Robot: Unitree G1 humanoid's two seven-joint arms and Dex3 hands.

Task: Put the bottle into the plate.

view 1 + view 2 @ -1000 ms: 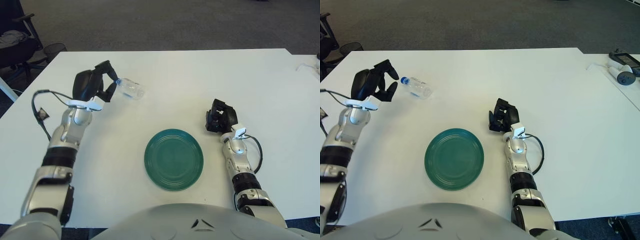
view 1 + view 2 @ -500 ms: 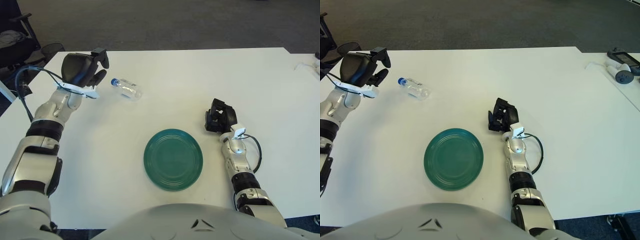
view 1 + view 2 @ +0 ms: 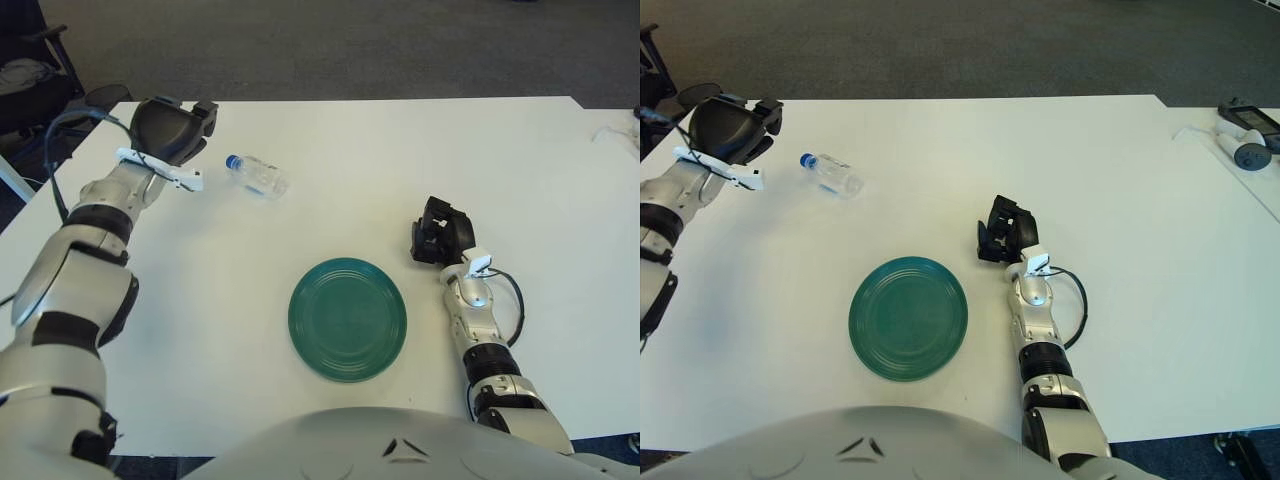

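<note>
A clear plastic bottle [image 3: 256, 175] with a blue cap lies on its side on the white table [image 3: 400, 160], cap end toward the robot's left, in the far left part of the tabletop. It is well apart from the green plate [image 3: 347, 318], which sits nearer the robot, about in the middle of the near half of the table, with nothing on it.

The left hand [image 3: 170, 130] shows just to the left of the bottle, near the table's far left corner, with a clear gap between them. It holds nothing. Its dark back faces the camera and the fingers point away toward the bottle side, so whether they are spread or curled cannot be told from either eye. A white band and a black cable run along the wrist behind it.

The right hand [image 3: 440, 232] shows to the right of the plate, a little beyond its far rim and not touching it. Its fingers are folded in on themselves, empty.

The right eye takes in more of the table's right side: a small grey device [image 3: 1246, 152] and a dark object [image 3: 1246, 117] sit near the far right edge (the left eye shows only a thin white cord there). The left eye, in turn, shows an office chair [image 3: 35, 75] on the carpet beyond the left corner.
</note>
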